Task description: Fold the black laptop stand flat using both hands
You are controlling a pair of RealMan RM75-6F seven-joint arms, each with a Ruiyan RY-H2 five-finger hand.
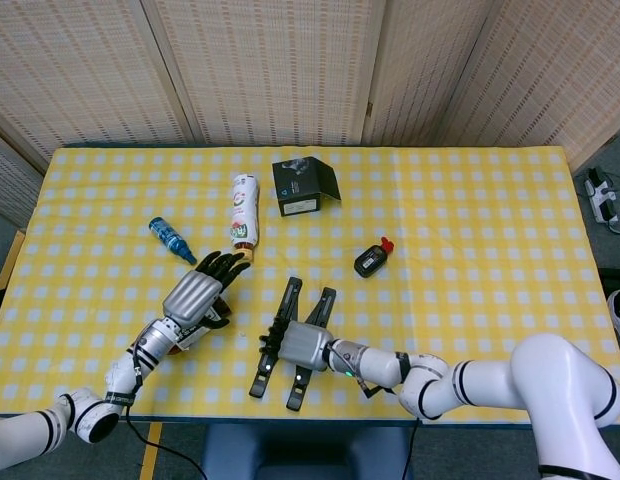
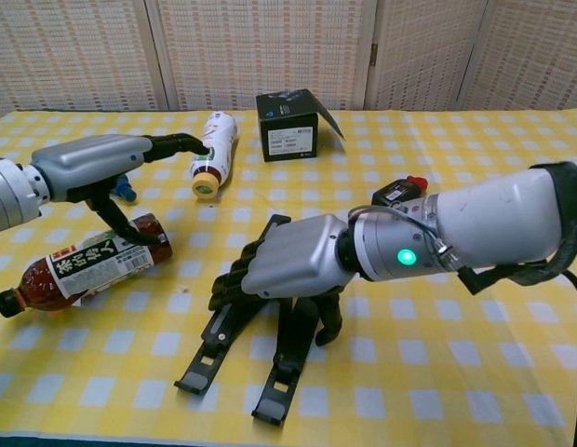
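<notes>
Items shown: three bottles — white, blue, brown tea; one black box; one laptop stand.

The right hand is covering the middle of the laptop stand, perhaps gripping it. In the head view, the left hand is hiding the tea bottle.
</notes>
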